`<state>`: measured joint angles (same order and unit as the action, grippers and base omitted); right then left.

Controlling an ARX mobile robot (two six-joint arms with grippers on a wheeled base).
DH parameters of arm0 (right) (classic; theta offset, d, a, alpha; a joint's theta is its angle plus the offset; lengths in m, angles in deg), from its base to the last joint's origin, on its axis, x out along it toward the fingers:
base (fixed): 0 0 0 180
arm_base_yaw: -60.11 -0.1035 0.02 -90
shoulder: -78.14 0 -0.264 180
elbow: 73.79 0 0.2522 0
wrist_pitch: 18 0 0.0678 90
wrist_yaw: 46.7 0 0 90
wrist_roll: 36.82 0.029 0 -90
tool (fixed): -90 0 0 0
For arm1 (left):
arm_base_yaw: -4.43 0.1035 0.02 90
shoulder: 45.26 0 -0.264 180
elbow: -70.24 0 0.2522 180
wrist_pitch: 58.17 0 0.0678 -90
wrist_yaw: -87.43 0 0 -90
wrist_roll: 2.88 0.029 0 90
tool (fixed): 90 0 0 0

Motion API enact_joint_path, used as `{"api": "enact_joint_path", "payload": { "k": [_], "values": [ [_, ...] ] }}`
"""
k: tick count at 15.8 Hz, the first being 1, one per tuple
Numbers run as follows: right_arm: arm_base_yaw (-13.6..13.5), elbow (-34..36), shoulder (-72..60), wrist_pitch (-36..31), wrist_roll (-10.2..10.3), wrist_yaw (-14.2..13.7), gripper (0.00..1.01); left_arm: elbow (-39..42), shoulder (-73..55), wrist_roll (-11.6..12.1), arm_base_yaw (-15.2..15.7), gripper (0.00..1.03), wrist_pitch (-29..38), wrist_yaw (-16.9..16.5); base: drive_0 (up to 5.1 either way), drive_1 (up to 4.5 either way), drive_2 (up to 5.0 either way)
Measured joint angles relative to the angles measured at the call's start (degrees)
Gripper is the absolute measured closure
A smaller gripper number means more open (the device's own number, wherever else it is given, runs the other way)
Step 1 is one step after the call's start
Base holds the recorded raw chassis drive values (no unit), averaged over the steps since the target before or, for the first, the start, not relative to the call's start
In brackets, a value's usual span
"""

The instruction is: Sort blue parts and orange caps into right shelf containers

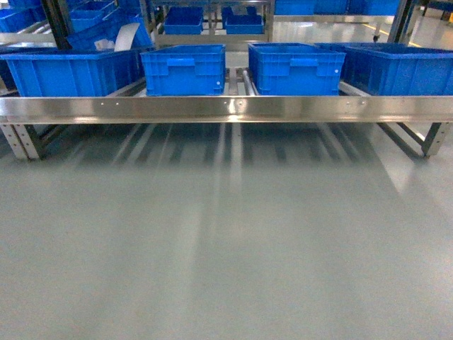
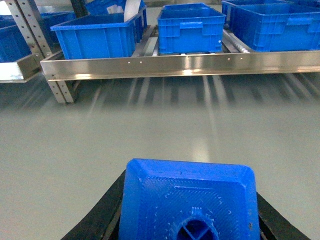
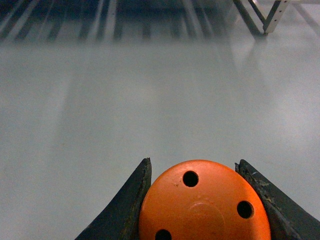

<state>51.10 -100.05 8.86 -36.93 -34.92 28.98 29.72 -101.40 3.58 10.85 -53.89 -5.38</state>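
Only wrist views show left end effector (image 2: pixel 187 220) gripping blue part (image 2: pixel 187 200), right end effector (image 3: pixel 200 210) orange cap (image 3: pixel 205 205).

Shelf front rail (image 1: pixel 226 108): polished stainless steel, mirror-bright with soft glare. Perforated uprights (image 2: pixel 31 35): duller brushed metal.
Crates (image 1: pixel 296 69): moulded bright-blue plastic, ribbed walls, semi-gloss.
Floor (image 1: pixel 226 241): smooth grey coating, satin sheen, carrying streaked reflections.
Blue part (image 2: pixel 189 200): blue plastic, smooth face with round hole in a hub, slight sheen.
Orange cap (image 3: pixel 204 204): smooth orange plastic, low sheen, round holes in top.
Left gripper fingers (image 2: pixel 97 217): black, matt.
Right gripper fingers (image 3: pixel 125 205): black, scuffed and rough at edges.
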Motion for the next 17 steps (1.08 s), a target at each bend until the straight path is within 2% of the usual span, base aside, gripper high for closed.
{"api": "enact_joint_path", "payload": {
  "k": [17],
  "values": [
    [0.00,0.07,0.00,0.09,0.00,0.04,0.58,0.04,0.00,0.00,0.00,0.58,-0.13,0.00,0.0,0.00,0.0]
  ]
}}
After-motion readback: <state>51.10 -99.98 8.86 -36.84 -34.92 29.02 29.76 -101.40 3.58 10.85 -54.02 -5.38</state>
